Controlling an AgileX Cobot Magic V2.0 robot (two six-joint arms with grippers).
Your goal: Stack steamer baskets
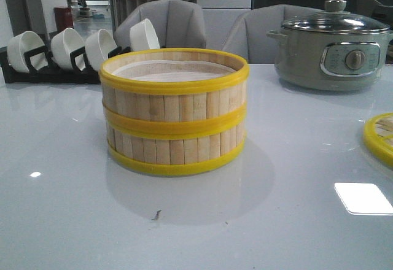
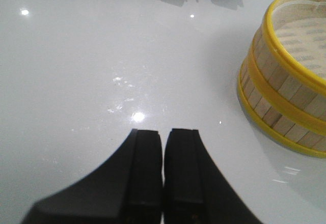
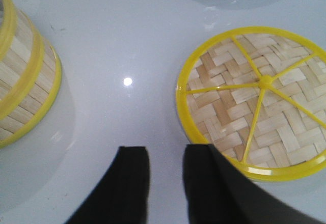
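A: Where are the steamer baskets (image 1: 174, 113)?

B: They stand in the middle of the white worktop (image 1: 73, 208), one tier sitting on the other — the yellow rims meet at the middle band. The walls are pale bamboo slats, and the upper tier is uncovered, so a pale liner shows inside. The stack stands upright and straight.

A: Is any claw touching them?

B: No. In the left wrist view the left claw (image 2: 163, 147) is above bare worktop, with the stack off to one side and apart from it. Its two black fingers are pressed together, with only a thin line between them, and they hold nothing.

A: And the other one?

B: The right claw (image 3: 166, 165) has its fingers a little spread, with a gap where the worktop shows through. It also holds nothing. Just beside one finger lies the woven bamboo lid (image 3: 254, 102), flat on the worktop, with yellow ribs that run from its centre to the yellow rim.

A: What is farther away?

B: Behind the stack on the left — a black rack (image 1: 55, 70) with white bowls (image 1: 67, 46) standing on edge. At the back right is a grey-green electric pot (image 1: 331, 52) with a glass cover.
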